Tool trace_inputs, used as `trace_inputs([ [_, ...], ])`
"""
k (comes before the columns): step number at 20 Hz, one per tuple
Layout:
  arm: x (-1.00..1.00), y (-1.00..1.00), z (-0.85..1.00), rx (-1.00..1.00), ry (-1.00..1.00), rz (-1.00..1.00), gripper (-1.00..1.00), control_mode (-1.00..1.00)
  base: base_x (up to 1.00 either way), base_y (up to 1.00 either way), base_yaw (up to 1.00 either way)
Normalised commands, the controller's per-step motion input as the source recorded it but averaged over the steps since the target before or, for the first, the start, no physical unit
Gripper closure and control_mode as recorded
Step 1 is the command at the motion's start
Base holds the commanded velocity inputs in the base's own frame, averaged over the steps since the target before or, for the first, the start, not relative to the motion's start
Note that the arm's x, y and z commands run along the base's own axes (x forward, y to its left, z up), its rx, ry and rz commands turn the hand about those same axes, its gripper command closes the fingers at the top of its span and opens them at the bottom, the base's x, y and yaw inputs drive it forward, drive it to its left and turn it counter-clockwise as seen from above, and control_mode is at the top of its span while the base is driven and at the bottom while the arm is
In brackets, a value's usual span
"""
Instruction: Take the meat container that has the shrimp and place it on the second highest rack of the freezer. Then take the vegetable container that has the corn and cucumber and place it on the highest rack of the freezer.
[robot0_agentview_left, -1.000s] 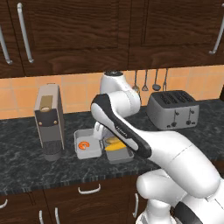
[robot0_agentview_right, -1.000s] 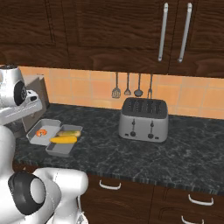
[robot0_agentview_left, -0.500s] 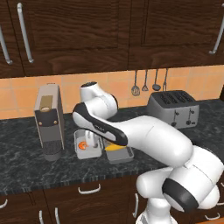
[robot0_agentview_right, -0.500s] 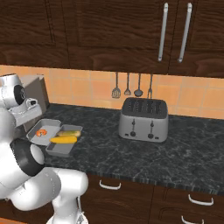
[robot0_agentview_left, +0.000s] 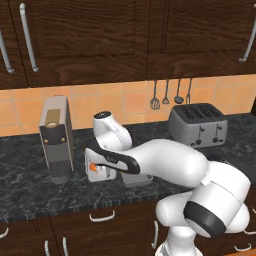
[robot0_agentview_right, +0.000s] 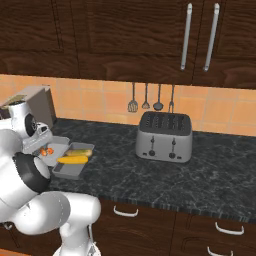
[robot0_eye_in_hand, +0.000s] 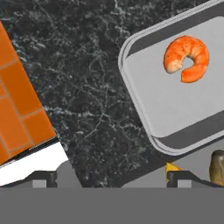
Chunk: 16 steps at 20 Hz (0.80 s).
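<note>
Curled orange shrimp (robot0_eye_in_hand: 187, 58) in smooth grey tray (robot0_eye_in_hand: 144, 111), speckled black counter (robot0_eye_in_hand: 87, 65), pincer (robot0_eye_in_hand: 111, 177) spread

You have a dark speckled stone counter (robot0_agentview_right: 210, 185) carrying everything. On it sit two grey trays side by side and touching, the meat container (robot0_eye_in_hand: 175, 109) and the vegetable container (robot0_agentview_right: 67, 170), with a silver toaster (robot0_agentview_right: 165, 136) well apart and a coffee machine (robot0_agentview_left: 56, 140) by the tiled wall.
</note>
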Motion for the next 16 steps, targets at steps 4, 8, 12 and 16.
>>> trace_inputs([
  [4, 0.16, 0.04, -0.35, 0.00, 0.00, 0.01, -1.00, -1.00, 0.00, 0.00, 0.00],
  [8, 0.16, 0.00, -0.34, 0.00, 0.00, 0.01, -1.00, -1.00, 0.00, 0.00, 0.00],
  [12, 0.22, 0.03, -0.36, 0.00, 0.00, 0.00, -1.00, -1.00, 0.00, 0.00, 0.00],
  [16, 0.18, 0.13, -0.06, 0.00, 0.00, 0.00, -1.00, -1.00, 0.00, 0.00, 0.00],
])
